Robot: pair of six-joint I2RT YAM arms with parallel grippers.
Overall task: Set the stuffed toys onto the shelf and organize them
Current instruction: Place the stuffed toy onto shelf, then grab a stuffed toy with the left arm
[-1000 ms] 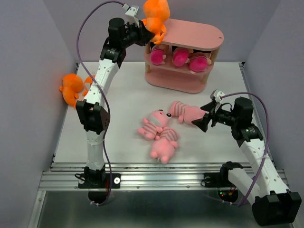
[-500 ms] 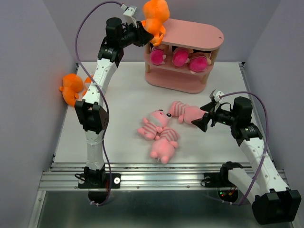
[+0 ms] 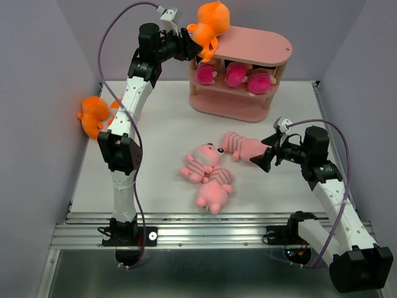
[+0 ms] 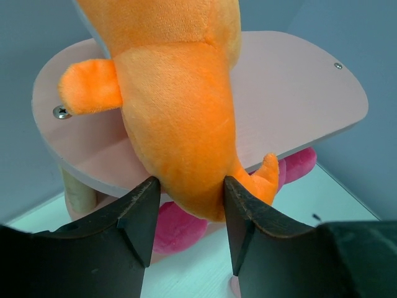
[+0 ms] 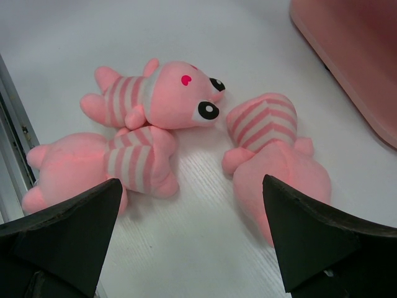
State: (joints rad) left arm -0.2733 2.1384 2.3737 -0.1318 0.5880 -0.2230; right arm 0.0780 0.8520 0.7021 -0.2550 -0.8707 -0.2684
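Left gripper is up at the far-left end of the shelf, its fingers touching both sides of the orange monster on the top tier. Clamped or released, I cannot tell. Right gripper spreads wide, holding nothing, just right of three pink pigs lying mid-table.

Looks down from high on the near side toward the shelf. Sits, on the left wrist, tight against the shelf's top. Faces, on the right wrist, pigs before the shelf, shared overhead.
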